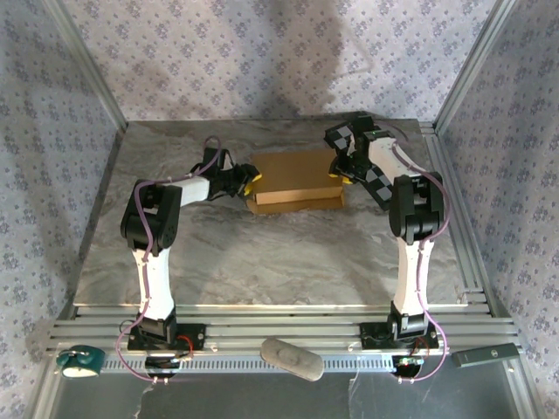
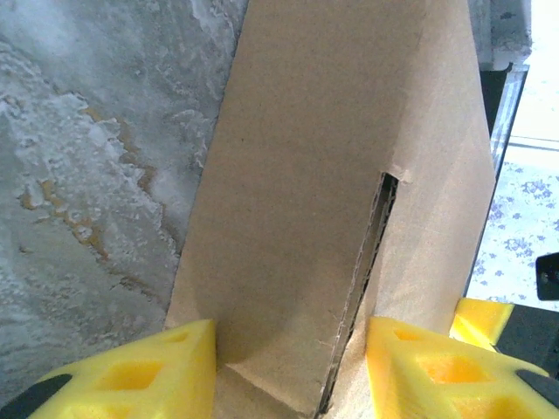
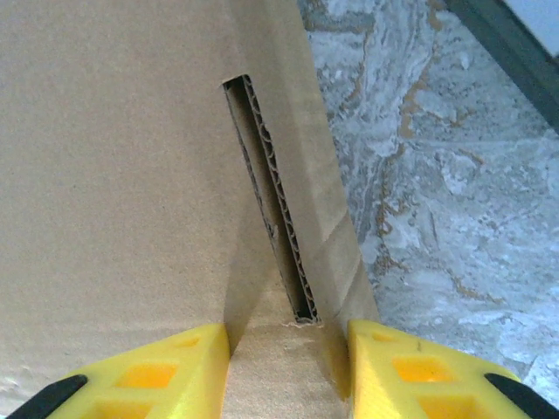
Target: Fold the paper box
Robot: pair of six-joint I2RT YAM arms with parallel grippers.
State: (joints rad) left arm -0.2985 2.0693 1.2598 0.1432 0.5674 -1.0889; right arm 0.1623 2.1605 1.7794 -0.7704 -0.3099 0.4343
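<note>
The paper box [image 1: 295, 180] is a tan corrugated mailer lying on the marble table [image 1: 262, 253] at the middle back, its lid down. My left gripper [image 1: 248, 183] is at the box's left end. In the left wrist view its yellow fingers [image 2: 166, 371] straddle the folded side wall [image 2: 306, 262] of that end, beside a slot, part open around it. My right gripper [image 1: 342, 173] is at the right end. Its yellow fingers [image 3: 410, 371] are part open around that end's side wall [image 3: 279, 349], just below an open corrugated slot [image 3: 271, 218].
Aluminium frame posts and patterned walls close in the table on three sides. On the near rail lie a teal roll [image 1: 80, 360], a grey oval object [image 1: 291, 359] and a dark flat device [image 1: 489, 354]. Bare marble stretches in front of the box.
</note>
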